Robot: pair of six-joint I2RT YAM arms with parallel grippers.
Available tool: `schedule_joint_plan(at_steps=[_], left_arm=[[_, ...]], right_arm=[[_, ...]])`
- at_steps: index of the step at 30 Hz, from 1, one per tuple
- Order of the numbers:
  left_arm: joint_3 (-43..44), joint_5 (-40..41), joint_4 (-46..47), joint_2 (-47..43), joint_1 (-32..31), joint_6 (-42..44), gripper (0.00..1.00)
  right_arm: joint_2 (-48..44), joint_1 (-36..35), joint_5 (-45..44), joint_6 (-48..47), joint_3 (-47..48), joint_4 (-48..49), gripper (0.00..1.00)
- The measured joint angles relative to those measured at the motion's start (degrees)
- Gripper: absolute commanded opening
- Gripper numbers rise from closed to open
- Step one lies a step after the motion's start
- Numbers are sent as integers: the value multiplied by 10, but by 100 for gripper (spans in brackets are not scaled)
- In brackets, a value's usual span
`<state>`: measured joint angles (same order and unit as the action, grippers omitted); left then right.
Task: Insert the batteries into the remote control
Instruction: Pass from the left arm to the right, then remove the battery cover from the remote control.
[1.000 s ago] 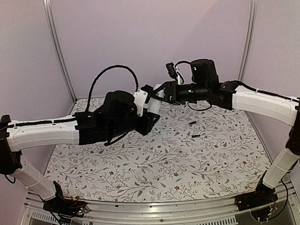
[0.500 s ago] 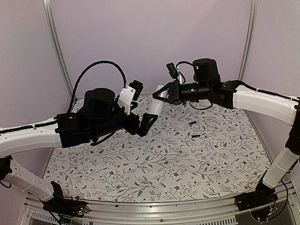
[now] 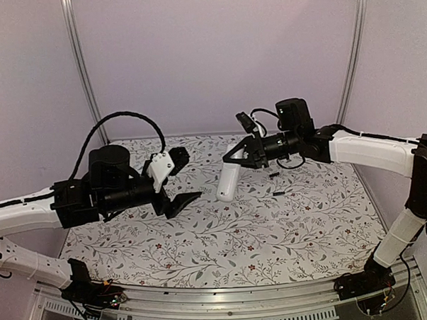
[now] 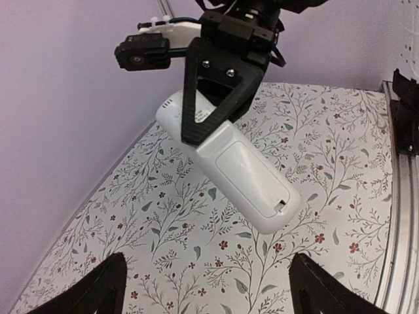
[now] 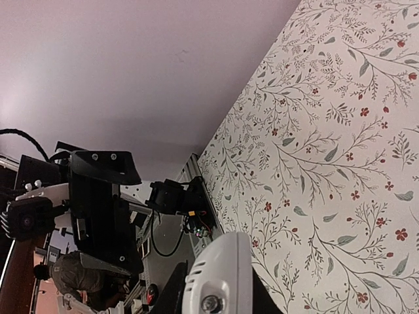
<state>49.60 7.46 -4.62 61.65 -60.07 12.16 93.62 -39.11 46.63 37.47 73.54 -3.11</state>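
Note:
The white remote control (image 3: 229, 182) hangs tilted above the floral table, its upper end pinched in my right gripper (image 3: 236, 157), which is shut on it. In the left wrist view the remote control (image 4: 229, 163) shows its plain back with the cover and a small latch at the low end. The right wrist view catches only the remote control's rounded end (image 5: 219, 281) between the fingers. Two dark batteries (image 3: 274, 175) (image 3: 279, 192) lie on the cloth just right of the remote. My left gripper (image 3: 182, 179) (image 4: 208, 268) stands open and empty, well left of the remote.
A floral cloth (image 3: 224, 237) covers the table. Lilac walls with metal corner posts (image 3: 82, 73) close the back and sides. A metal rail (image 3: 227, 301) runs along the near edge between the arm bases.
The left gripper let go of the remote, opened wide and drew back down to the left. The right gripper closed on the remote and swung it lower.

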Motion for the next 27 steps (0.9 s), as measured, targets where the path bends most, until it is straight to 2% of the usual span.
schedule_joint_plan(at_steps=[7,13,20,27], left_arm=[[-10,-10,-22,38,-48,118,65],[-3,-11,-36,81,-63,174,50],[33,-19,-44,120,-65,212,41],[55,-32,-57,149,-66,230,41]], right_arm=[[21,0,44,12,-45,24,0],[43,-7,61,25,-54,43,0],[53,-15,66,37,-54,57,0],[59,-18,67,42,-56,63,0]])
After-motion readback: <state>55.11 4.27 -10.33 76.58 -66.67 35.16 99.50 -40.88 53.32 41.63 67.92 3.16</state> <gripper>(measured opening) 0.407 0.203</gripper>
